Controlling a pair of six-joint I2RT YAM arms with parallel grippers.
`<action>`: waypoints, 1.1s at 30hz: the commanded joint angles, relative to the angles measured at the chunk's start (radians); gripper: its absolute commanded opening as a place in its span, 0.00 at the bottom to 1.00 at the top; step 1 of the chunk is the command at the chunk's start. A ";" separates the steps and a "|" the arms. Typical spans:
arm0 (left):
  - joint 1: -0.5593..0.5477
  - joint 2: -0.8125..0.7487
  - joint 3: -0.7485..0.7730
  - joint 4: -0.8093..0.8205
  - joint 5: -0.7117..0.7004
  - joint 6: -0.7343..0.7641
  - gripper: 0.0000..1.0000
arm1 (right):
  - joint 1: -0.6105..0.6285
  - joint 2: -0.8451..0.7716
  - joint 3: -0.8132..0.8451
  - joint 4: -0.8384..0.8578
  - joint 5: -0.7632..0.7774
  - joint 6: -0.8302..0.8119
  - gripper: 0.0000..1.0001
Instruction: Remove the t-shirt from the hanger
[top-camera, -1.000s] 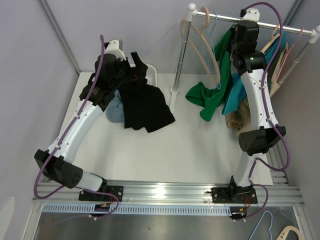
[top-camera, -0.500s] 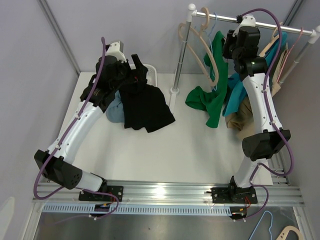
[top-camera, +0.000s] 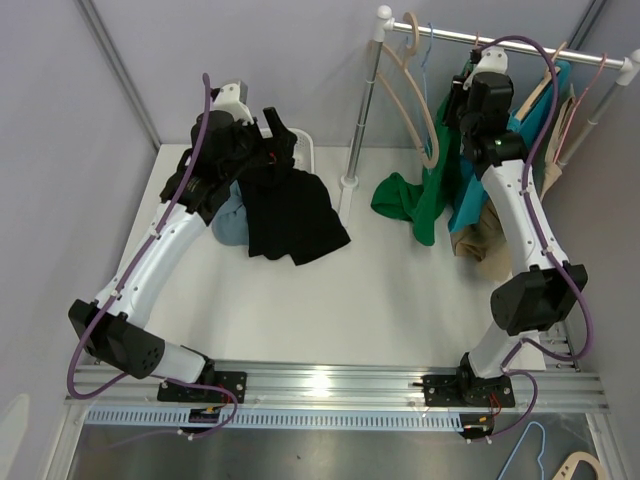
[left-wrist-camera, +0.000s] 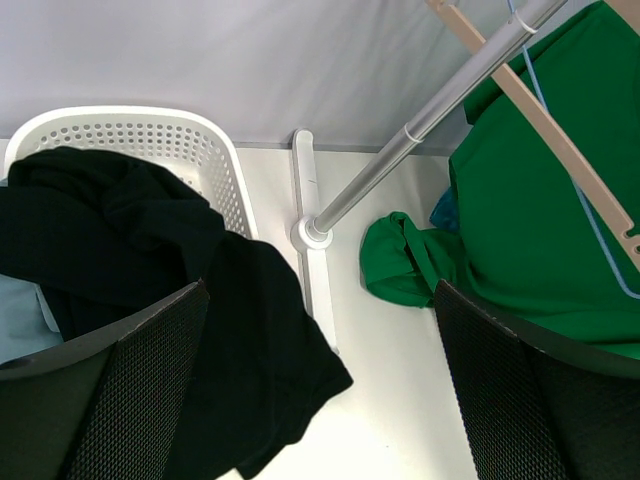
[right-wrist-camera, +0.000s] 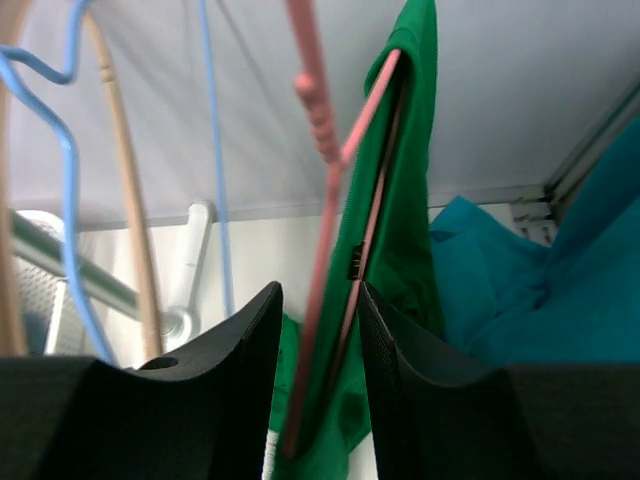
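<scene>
The green t-shirt (top-camera: 428, 190) hangs on a pink hanger (right-wrist-camera: 335, 200) by the rack's rail (top-camera: 520, 45), its lower part bunched on the table. In the right wrist view the t-shirt (right-wrist-camera: 410, 180) drapes over the hanger's arm. My right gripper (top-camera: 470, 95) is high up just under the rail, and in its own wrist view the gripper (right-wrist-camera: 320, 330) is opening around the pink hanger with green cloth around it. My left gripper (top-camera: 265, 140) is open and empty over a black t-shirt (top-camera: 290, 215) at the basket; in its wrist view the gripper (left-wrist-camera: 320, 300) faces the foot of the rack pole.
A white basket (top-camera: 305, 150) holds dark clothes and a light blue cloth (top-camera: 230, 225). A beige hanger (top-camera: 420, 110) and a blue wire hanger (right-wrist-camera: 60, 150) hang on the rail. A teal garment (top-camera: 470, 200) and a tan garment (top-camera: 480, 240) hang behind the right arm. The rack pole (top-camera: 362, 110) stands mid-table.
My right gripper has moved down a little, away from the rail. The left arm has not moved.
</scene>
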 joint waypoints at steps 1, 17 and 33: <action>-0.008 -0.029 0.007 0.037 0.015 0.016 1.00 | 0.011 -0.103 -0.071 0.222 0.082 -0.053 0.41; -0.008 -0.014 0.005 0.046 0.010 0.025 1.00 | 0.005 0.040 0.106 0.254 0.141 -0.096 0.40; -0.008 0.023 0.021 0.051 0.004 0.035 0.99 | -0.013 0.165 0.260 0.153 0.116 -0.067 0.37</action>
